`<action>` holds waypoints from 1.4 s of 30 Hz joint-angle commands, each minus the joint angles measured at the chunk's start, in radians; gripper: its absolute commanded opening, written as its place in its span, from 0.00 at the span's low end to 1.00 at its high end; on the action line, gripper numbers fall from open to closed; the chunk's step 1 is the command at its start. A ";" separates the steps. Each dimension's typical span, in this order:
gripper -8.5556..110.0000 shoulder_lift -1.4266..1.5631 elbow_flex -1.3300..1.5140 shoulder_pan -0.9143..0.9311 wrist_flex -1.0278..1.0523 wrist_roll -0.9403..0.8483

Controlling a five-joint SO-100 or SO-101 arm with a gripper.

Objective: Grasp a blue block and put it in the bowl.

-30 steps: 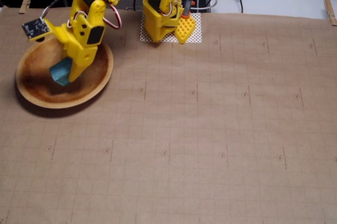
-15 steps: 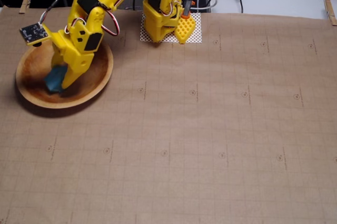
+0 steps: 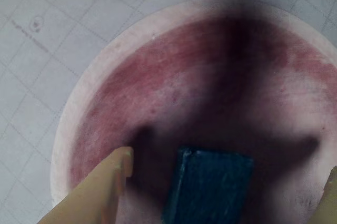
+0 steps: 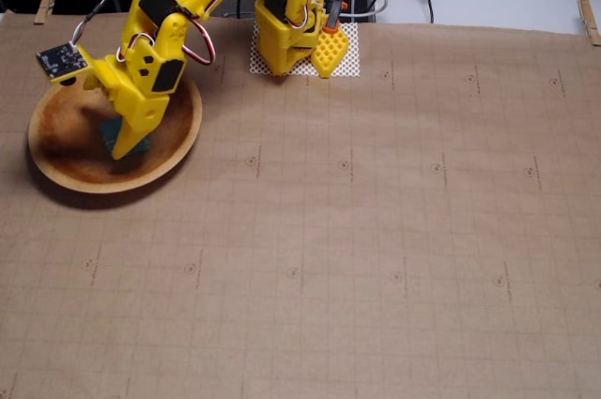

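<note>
Matte cuboid blue block (image 3: 209,184) lies in the round (mottled) bowl (image 3: 105,60).

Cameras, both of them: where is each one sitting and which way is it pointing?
Wrist view: rides on the arm, looks down into the bowl at the block; the open jaws' fingers show at the bottom edge.
Fixed view: stands high in front of the table, looks down across the mat; part of the arm shows.
Shared: bowl, block, gripper.
</note>
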 commanded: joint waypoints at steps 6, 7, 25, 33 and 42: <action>0.47 0.374 0.077 -0.048 0.078 -0.005; 0.47 0.416 0.075 -0.051 0.110 -0.005; 0.47 0.979 -0.092 -0.428 0.480 0.104; 0.47 1.005 -0.227 -0.698 0.584 0.114; 0.32 1.002 -0.222 -0.953 0.604 0.101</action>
